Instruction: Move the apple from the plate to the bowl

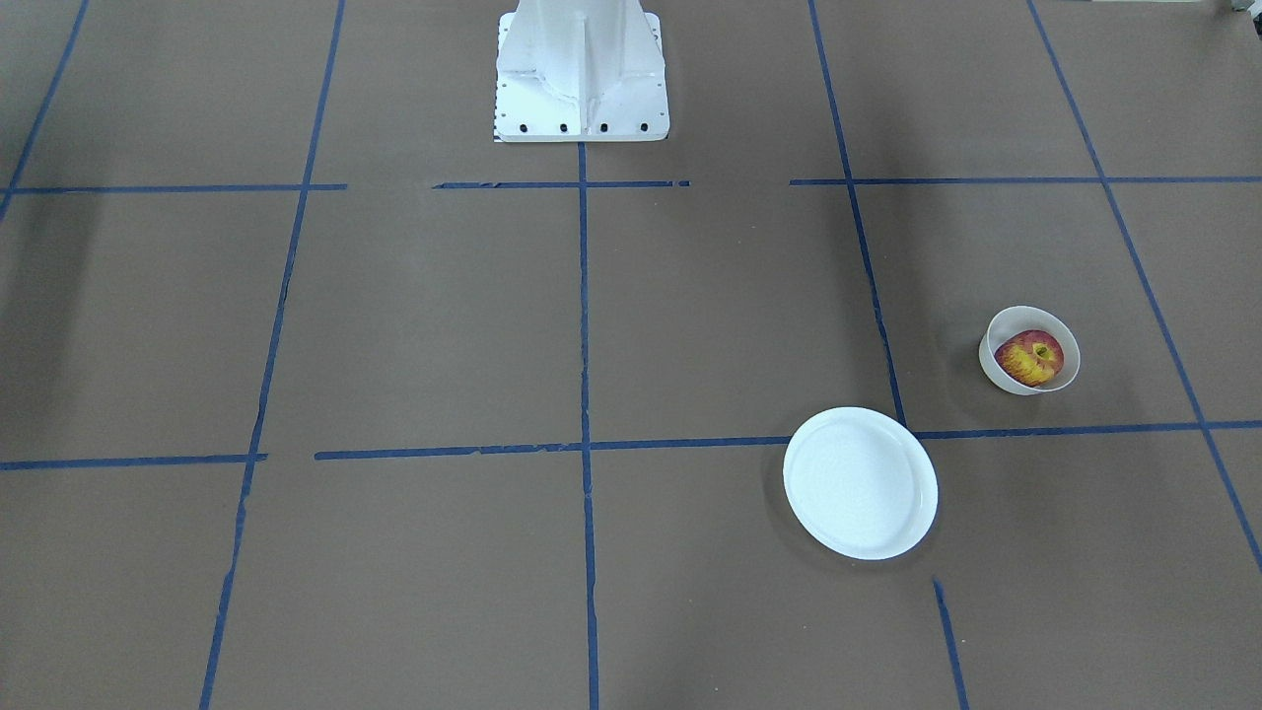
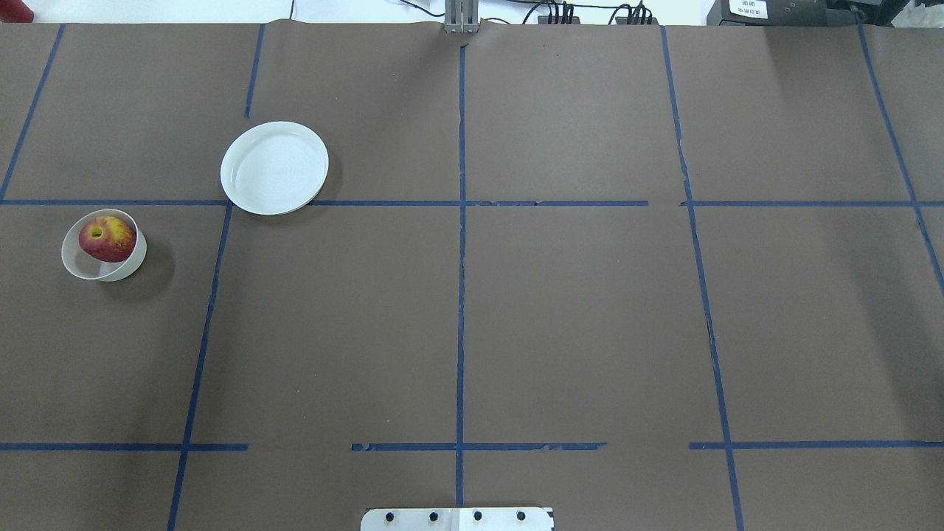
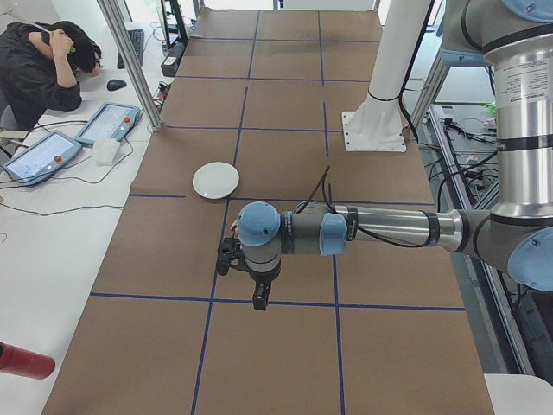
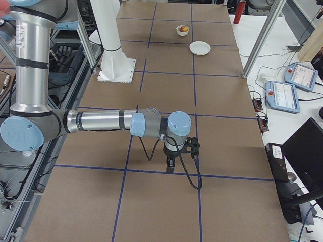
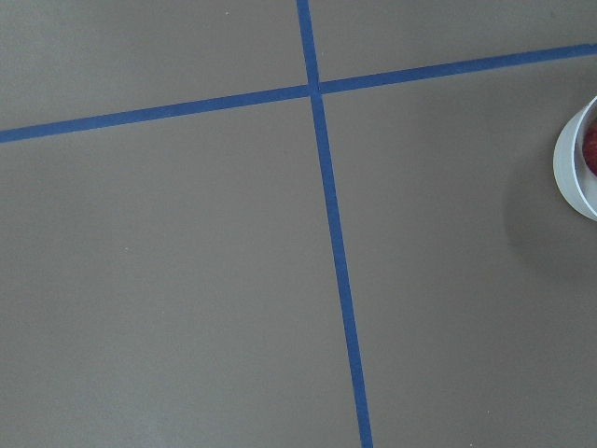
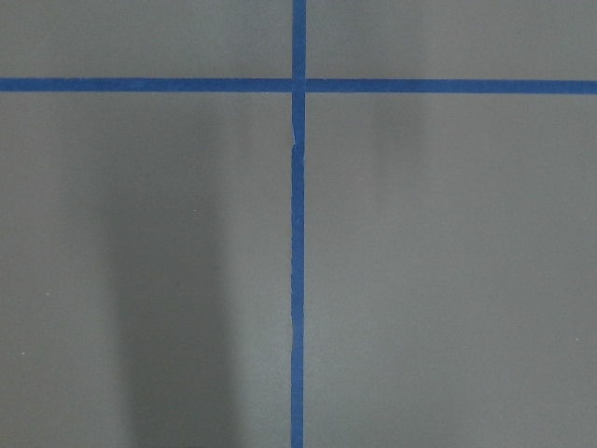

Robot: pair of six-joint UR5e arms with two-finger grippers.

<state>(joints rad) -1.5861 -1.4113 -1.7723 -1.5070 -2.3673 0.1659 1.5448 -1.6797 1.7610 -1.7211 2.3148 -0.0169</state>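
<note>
Already the apple (image 1: 1030,357) sits inside the bowl (image 1: 1020,318), stem dimple up, with the bare plate (image 1: 860,483) near it on the table (image 1: 394,345); we judge nothing is left to carry. Should a regrasp be needed, the bowl lies on the side of our left arm (image 3: 389,229): the left wrist view catches only its wall, cut off at the right edge. Our left fingers (image 3: 259,298) and right fingers (image 4: 170,165) show only in the side views, so we cannot tell whether they are apart or together. Seen from the left side, that arm hides nearly all of the bowl.
</note>
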